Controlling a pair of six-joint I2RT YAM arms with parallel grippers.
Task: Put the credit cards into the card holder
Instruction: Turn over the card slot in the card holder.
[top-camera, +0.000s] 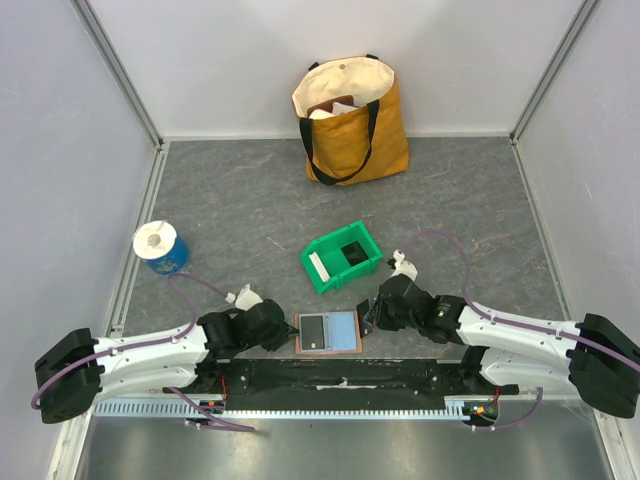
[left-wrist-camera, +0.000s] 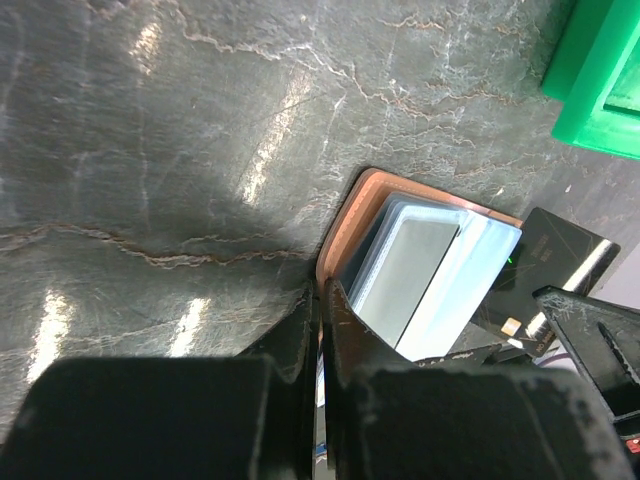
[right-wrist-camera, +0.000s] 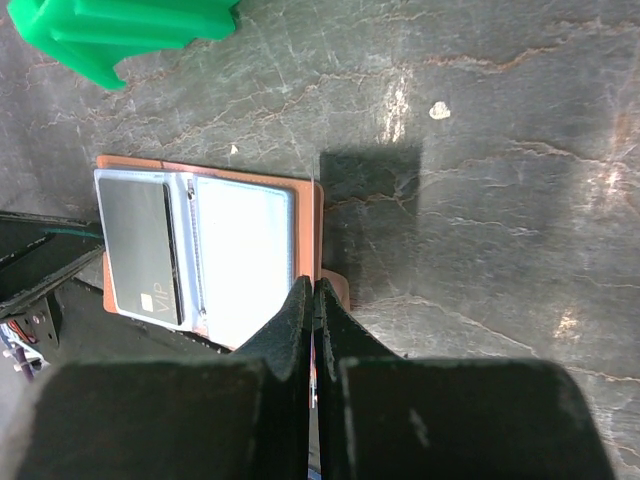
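The card holder (top-camera: 345, 333) lies open on the table near the front edge, terracotta outside (right-wrist-camera: 318, 210), pale blue inside (left-wrist-camera: 470, 270). A dark grey credit card (right-wrist-camera: 140, 250) marked VIP sits in its left pocket (left-wrist-camera: 405, 265). My left gripper (left-wrist-camera: 322, 290) is shut on the holder's left edge (top-camera: 290, 330). My right gripper (right-wrist-camera: 317, 285) stands at the holder's right edge (top-camera: 372, 318), shut on a second dark credit card (left-wrist-camera: 545, 250) held upright on its edge. A white card (top-camera: 318, 266) and a dark one (top-camera: 352, 250) lie in the green bin.
The green bin (top-camera: 365, 265) stands just behind the card holder. A yellow tote bag (top-camera: 372, 130) leans at the back wall. A blue-and-white roll (top-camera: 160, 247) sits at the left. Walls close the table on three sides.
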